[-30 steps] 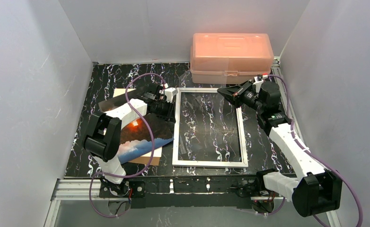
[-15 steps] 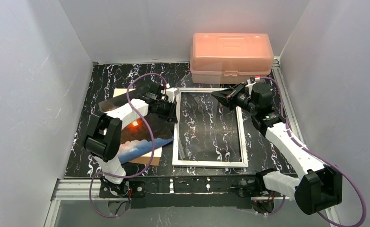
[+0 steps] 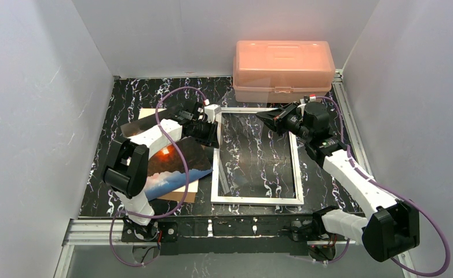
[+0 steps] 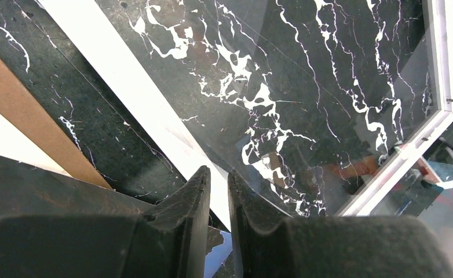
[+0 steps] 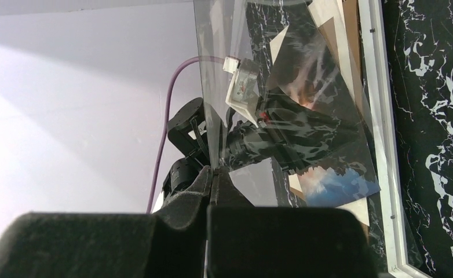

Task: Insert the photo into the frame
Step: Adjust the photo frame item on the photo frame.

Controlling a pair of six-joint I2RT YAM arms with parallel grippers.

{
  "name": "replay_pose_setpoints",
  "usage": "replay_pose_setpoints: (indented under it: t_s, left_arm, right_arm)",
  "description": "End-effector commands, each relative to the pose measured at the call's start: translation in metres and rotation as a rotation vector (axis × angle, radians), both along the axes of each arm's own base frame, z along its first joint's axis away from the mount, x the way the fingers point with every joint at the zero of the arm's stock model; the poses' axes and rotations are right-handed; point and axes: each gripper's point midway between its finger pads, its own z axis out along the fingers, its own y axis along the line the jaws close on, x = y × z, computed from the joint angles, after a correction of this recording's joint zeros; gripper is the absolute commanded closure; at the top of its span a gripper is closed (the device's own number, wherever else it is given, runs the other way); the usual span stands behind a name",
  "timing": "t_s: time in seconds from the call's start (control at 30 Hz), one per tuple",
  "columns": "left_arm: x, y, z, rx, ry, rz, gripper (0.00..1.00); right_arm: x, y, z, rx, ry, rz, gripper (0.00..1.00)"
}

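Right gripper (image 5: 212, 176) clamped on clear pane (image 5: 215, 69), pane raised off frame (image 3: 256, 201); I read this as making room. Left gripper (image 4: 218, 179) near-closed at frame's left rail, grip unconfirmed. Photo (image 3: 160, 168) lies left of frame, under left arm.

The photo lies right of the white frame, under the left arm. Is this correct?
No. The top external view shows the photo lying left of the white frame, not right of it; it is indeed under the left arm.
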Motion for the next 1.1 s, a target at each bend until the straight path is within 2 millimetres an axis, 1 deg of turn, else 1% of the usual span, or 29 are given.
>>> replay_pose_setpoints:
  t_s: [0.0, 0.13, 0.27, 0.5, 0.63, 0.87, 0.97, 1.07]
  left_arm:
    - [0.007, 0.002, 0.009, 0.025, -0.035, -0.006, 0.84]
    - [0.013, 0.004, 0.011, 0.043, -0.052, 0.005, 0.84]
    - [0.016, -0.001, 0.011, 0.030, -0.040, 0.003, 0.84]
    - [0.013, -0.015, 0.010, 0.013, -0.025, -0.026, 0.83]
    - [0.009, -0.019, 0.010, 0.004, -0.015, -0.041, 0.83]
    - [0.003, -0.019, 0.016, -0.005, -0.016, -0.062, 0.84]
    - [0.001, -0.016, 0.022, -0.001, -0.036, -0.073, 0.84]
    - [0.001, -0.009, 0.030, 0.018, -0.068, -0.077, 0.84]
  right_arm:
    - [-0.001, -0.001, 0.040, 0.048, -0.079, -0.014, 0.99]
    - [-0.004, -0.002, 0.043, 0.048, -0.086, -0.015, 0.99]
    - [-0.007, -0.002, 0.043, 0.053, -0.082, -0.014, 0.99]
    - [-0.011, -0.001, 0.047, 0.069, -0.083, -0.013, 0.99]
    - [-0.012, 0.001, 0.048, 0.081, -0.081, -0.010, 0.99]
    - [-0.012, 0.008, 0.055, 0.107, -0.091, -0.002, 0.99]
    - [-0.013, 0.008, 0.055, 0.101, -0.086, -0.012, 0.99]
    - [-0.015, 0.004, 0.055, 0.080, -0.089, -0.029, 0.99]
